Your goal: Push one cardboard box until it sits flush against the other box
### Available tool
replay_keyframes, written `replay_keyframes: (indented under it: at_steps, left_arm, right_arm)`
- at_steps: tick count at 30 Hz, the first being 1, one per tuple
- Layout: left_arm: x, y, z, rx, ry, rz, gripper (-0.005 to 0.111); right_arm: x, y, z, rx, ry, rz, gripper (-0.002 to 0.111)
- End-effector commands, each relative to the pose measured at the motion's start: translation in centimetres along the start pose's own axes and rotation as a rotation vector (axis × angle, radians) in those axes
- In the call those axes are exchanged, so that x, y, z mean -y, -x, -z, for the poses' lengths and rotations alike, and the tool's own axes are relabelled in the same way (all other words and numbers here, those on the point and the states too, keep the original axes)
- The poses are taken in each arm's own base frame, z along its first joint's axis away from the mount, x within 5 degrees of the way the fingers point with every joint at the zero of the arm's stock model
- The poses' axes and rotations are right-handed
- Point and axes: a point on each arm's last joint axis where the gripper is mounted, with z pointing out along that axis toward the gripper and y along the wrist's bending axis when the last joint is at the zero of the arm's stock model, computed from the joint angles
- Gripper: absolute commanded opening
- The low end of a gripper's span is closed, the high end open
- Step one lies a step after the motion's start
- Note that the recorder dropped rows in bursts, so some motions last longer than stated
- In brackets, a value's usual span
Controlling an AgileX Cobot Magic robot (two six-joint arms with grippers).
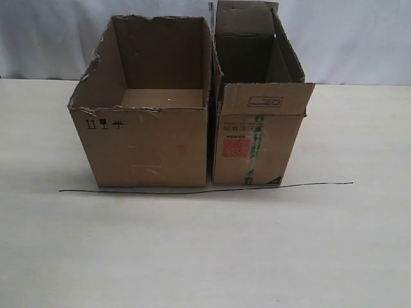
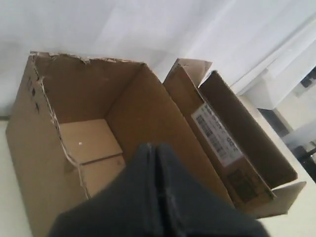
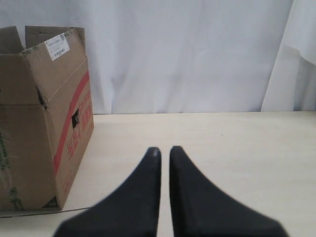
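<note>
The cardboard box (image 1: 148,144), wide with ragged torn top edges and small black symbols on its front, stands left of the other box (image 1: 253,141), which is narrower and has red print and green-striped tape. Their facing sides stand together with only a thin dark seam between them. Neither gripper shows in the exterior view. In the left wrist view my left gripper (image 2: 156,146) is shut and empty, hovering over the cardboard box (image 2: 89,98), with the other box (image 2: 232,148) just beyond. My right gripper (image 3: 164,149) is shut and empty above the table, apart from the other box (image 3: 44,123).
A thin black wire (image 1: 205,190) lies on the pale table (image 1: 205,256) along the front of both boxes. A white curtain (image 1: 347,38) hangs behind. Bare table stretches away from the narrow box (image 3: 222,143) in the right wrist view.
</note>
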Motion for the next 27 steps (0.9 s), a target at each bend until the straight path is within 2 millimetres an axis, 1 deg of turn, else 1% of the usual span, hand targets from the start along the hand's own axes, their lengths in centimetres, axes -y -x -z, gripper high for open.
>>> replay_keyframes:
  at_steps: [1,3,5,8,11,15,19,24,27]
  left_arm:
    - [5.8,-5.1,4.9,0.09,0.139,-0.063,0.0]
    - [8.0,-8.7,7.3,0.17,0.228,-0.061,0.0]
    - [9.8,-10.7,9.0,0.234,0.266,-0.083,0.0]
    - [12.0,-13.5,10.7,0.287,0.272,-0.109,0.0]
    - [13.5,-15.3,11.5,0.301,0.235,-0.123,0.0]
    - [15.4,-16.1,12.0,0.303,0.168,-0.191,0.0]
    - [16.5,-16.4,11.9,0.303,0.102,-0.225,0.0]
    - [16.5,-16.3,11.9,0.319,0.111,-0.221,0.0]
    - [16.0,-15.6,12.3,0.393,0.173,-0.193,0.0]
  right_arm:
    - [0.0,-0.1,0.0,-0.001,-0.008,0.008,0.005]
    - [0.0,-0.1,0.0,-0.001,-0.008,0.008,0.005]
    - [0.0,-0.1,0.0,-0.001,-0.008,0.008,0.005]
    - [0.0,-0.1,0.0,-0.001,-0.008,0.008,0.005]
    - [0.0,-0.1,0.0,-0.001,-0.008,0.008,0.005]
    - [0.0,-0.1,0.0,-0.001,-0.008,0.008,0.005]
    - [0.0,-0.1,0.0,-0.001,-0.008,0.008,0.005]
    - [0.0,-0.1,0.0,-0.001,-0.008,0.008,0.005]
    - [0.0,-0.1,0.0,-0.001,-0.008,0.008,0.005]
